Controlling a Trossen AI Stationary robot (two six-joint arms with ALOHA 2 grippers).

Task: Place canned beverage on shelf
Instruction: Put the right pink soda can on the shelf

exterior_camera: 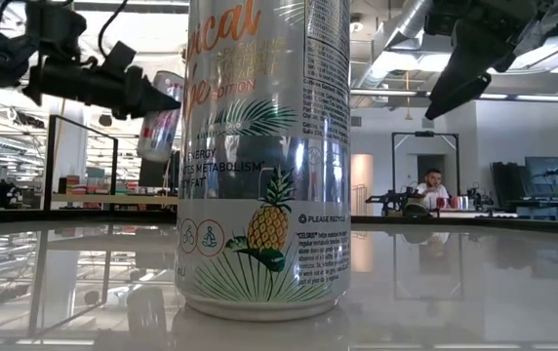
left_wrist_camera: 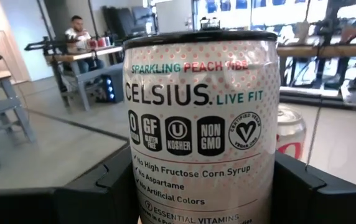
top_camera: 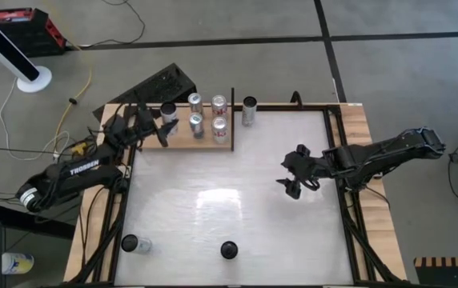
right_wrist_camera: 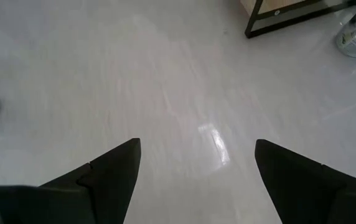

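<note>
Closest to my low camera stands a tall pineapple-print can on the white table, not my concern now. My left gripper pinches the peach Celsius can across its body, both dark fingers pressed to its sides. It looks rigid but thin-walled and slick, so I judge a mid-body hold safest, without squeezing hard. White with pink dots, black badges. From above, that can hangs over the near-left end of the pale wooden shelf, beside four standing cans. My right gripper waits over mid-table, fingers spread, holding nothing.
</note>
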